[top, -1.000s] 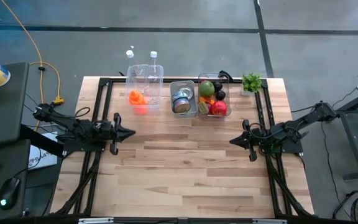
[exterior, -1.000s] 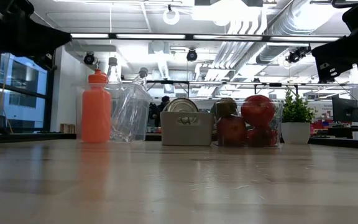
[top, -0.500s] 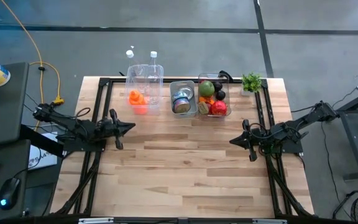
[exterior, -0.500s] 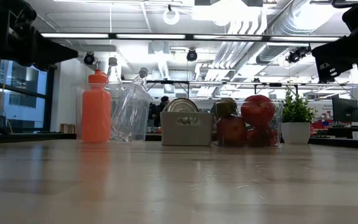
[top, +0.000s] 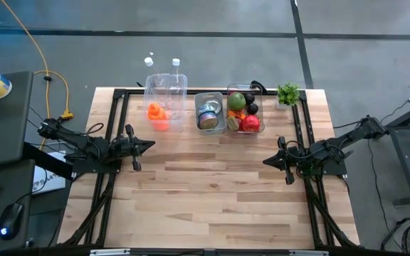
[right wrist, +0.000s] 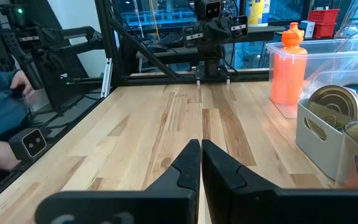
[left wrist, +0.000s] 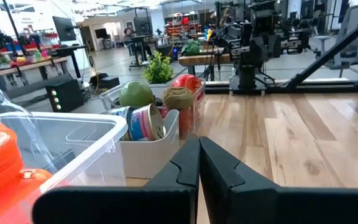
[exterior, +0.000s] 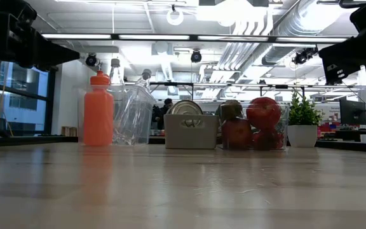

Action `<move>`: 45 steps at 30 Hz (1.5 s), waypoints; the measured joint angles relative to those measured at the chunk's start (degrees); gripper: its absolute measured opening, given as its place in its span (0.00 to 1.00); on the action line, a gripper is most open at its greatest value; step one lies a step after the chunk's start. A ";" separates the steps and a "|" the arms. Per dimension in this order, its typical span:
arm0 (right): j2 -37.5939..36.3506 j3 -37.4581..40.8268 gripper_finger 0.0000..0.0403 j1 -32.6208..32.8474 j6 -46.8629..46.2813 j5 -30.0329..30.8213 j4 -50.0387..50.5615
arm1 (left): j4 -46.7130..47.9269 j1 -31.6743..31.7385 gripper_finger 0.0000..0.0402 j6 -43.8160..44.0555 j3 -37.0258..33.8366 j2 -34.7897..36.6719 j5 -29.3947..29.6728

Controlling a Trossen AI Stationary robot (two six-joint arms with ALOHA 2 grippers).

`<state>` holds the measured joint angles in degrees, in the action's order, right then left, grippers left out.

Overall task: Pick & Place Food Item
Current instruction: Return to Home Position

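The food items lie in a clear bin (top: 263,107) at the table's far middle: a green fruit (top: 236,100), a red apple (top: 250,123) and several darker pieces. In the low view the red apple (exterior: 263,112) tops the pile. My left gripper (top: 150,146) hovers shut over the table's left side, pointing level toward the right, well short of the bins. My right gripper (top: 265,161) hovers shut over the right side, pointing level toward the left. In each wrist view the two fingers meet, at my left gripper (left wrist: 199,140) and my right gripper (right wrist: 201,142). Neither holds anything.
Left of the fruit bin stands a white bin with cans (top: 209,114). Farther left, a clear bin holds an orange bottle (top: 158,114) and clear bottles (top: 168,85). A small potted plant (top: 288,93) stands at the far right corner. Bare wood lies between the arms.
My left gripper has rolled about its own axis and swung its tip slightly toward the table's far edge, staying in place and shut.
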<state>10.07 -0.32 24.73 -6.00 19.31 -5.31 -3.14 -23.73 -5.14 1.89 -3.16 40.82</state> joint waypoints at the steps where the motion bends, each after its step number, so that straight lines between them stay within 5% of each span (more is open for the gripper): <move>1: 0.00 0.00 0.01 -0.02 0.00 0.00 0.01 | 0.00 0.00 0.00 0.05 0.00 0.00 0.00; 45: 0.00 0.00 0.01 0.00 0.00 0.02 0.00 | 0.04 0.00 0.00 -0.46 -0.02 0.00 -0.04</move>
<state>10.07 -0.32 24.73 -6.00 19.33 -5.31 -3.09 -23.73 -5.61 1.87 -3.16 40.77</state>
